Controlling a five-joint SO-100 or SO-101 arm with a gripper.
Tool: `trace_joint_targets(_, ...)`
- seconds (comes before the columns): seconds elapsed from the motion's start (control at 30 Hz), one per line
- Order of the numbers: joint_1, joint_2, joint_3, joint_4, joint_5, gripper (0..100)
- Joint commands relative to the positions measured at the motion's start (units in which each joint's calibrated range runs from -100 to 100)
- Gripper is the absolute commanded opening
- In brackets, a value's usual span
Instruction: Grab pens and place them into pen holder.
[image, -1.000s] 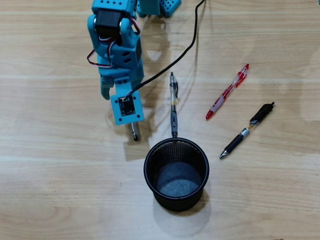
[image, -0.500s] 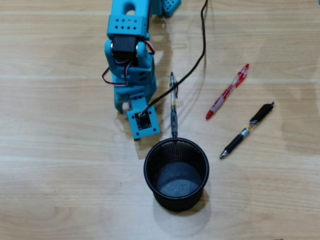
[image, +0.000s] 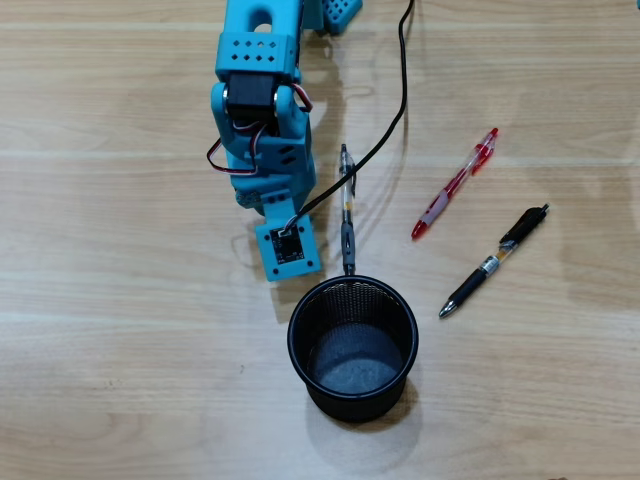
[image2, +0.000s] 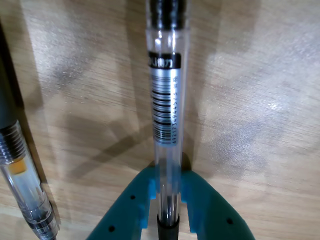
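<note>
I'm looking down at the wooden counter (image: 120, 380), where my blue arm (image: 262, 150) is reaching toward the black mesh pen holder (image: 352, 348), which is standing upright and showing nothing inside. In the wrist view my jaws are clamping narrowly on a clear barcoded pen (image2: 165, 100). Another clear pen (image: 347, 215) is lying just above the holder's rim. A red pen (image: 455, 183) and a black pen (image: 495, 260) are lying apart on the right.

A clear pen (image2: 166, 100) with a barcode label is running down the frame's centre over the wooden table (image2: 260, 100), the teal gripper (image2: 167, 192) at bottom centre clamping it. A second pen (image2: 22, 185) is lying along the left edge.
</note>
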Motion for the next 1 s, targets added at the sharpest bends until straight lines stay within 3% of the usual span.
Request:
trace_joint_targets(0.0, -0.1, -0.2, -0.4, -0.4, -0.2, 2)
trace_joint_targets(0.3, -0.1, -7.1, -7.7, 1.6, 0.2, 2)
trace_joint_targets(0.67, -1.0, -27.4, -23.6, 16.0, -0.2, 2)
trace_joint_targets(0.8, -1.8, -28.8, -32.3, 21.6, -0.2, 2)
trace_joint_targets(0.97, -5.3, -28.7, -34.3, 21.1, -2.0, 2)
